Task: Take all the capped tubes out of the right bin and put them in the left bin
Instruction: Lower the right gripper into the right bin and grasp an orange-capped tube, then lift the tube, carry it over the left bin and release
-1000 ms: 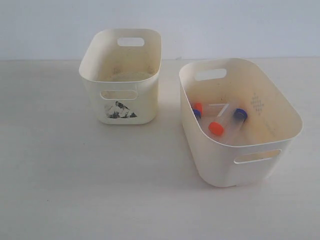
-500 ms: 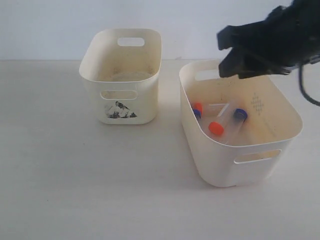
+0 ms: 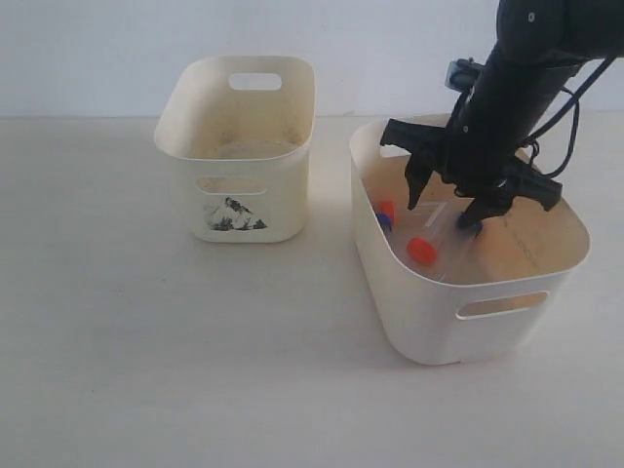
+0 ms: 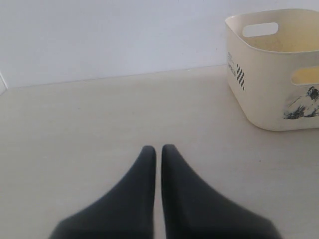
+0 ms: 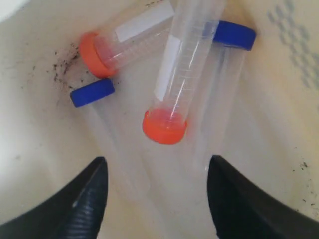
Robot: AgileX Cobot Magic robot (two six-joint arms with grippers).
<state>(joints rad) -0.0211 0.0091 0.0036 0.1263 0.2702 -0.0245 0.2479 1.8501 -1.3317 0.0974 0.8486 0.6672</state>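
Observation:
Several capped tubes lie crossed on the floor of the right bin [image 3: 390, 263]. One orange-capped tube [image 5: 172, 84] rests on top of the others, with a second orange cap [image 5: 94, 55] and two blue caps [image 5: 92, 92] [image 5: 234, 34] around it. My right gripper [image 3: 446, 203] is down inside this bin, open, its jaws wide apart just above the pile with nothing held [image 5: 155, 167]. The left bin [image 3: 234, 107], with its picture sticker [image 3: 232, 215], stands apart to the left. My left gripper [image 4: 158, 148] is shut and empty over bare table, well short of the left bin [image 4: 269, 74]; the exterior view does not show it.
A pale wall runs behind both bins. The right bin's walls [image 5: 279, 124] close in around my right gripper's fingers, and a dotted diamond mark [image 5: 294, 35] shows on the inside. A gap of table separates the two bins [image 3: 330, 224].
My right arm came into view from the upper right and dropped into the right bin, jaws open over the tubes. The tubes and both bins have not moved.

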